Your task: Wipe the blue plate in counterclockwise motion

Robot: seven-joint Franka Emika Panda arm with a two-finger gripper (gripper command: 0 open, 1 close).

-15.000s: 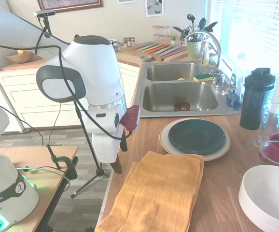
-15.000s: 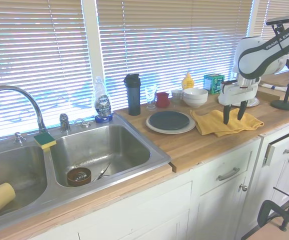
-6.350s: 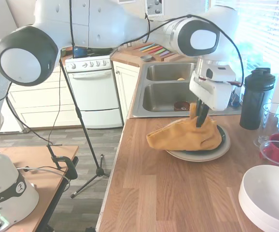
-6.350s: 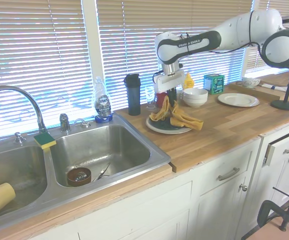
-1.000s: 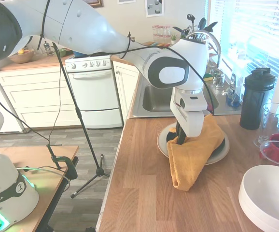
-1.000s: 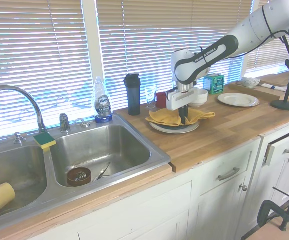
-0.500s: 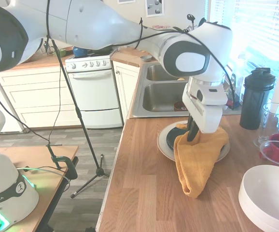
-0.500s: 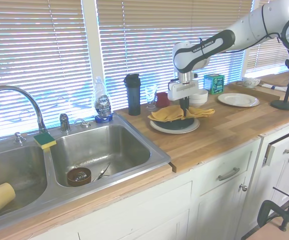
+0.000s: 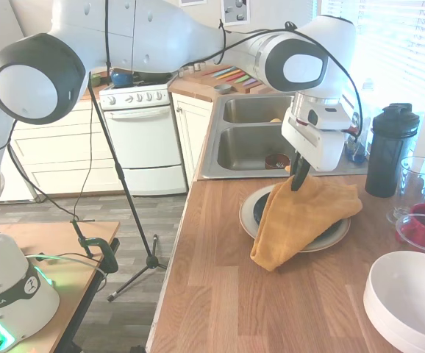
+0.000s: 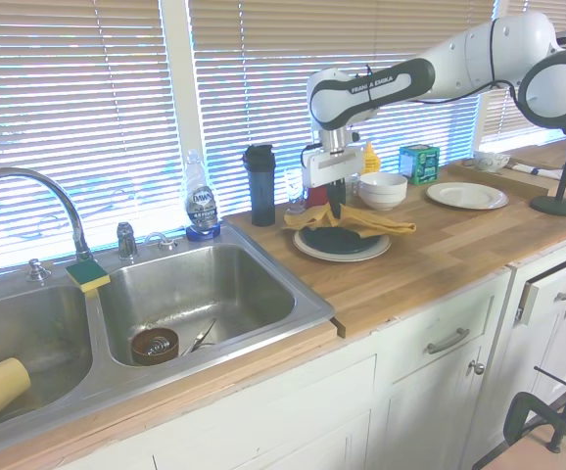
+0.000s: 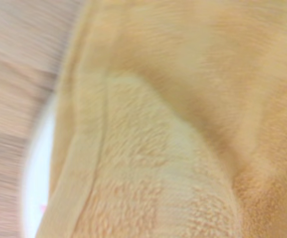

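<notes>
The white arm reaches out long and bends down at the wrist. The gripper points straight down. Its two dark fingers are close together and pinch a yellow towel at its top. The gripper hangs just above the table, and the wrist sits right over it.

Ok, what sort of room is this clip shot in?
A home kitchen, it seems: a double steel sink with a faucet is set in a wooden countertop, and a white stove stands further along.
</notes>
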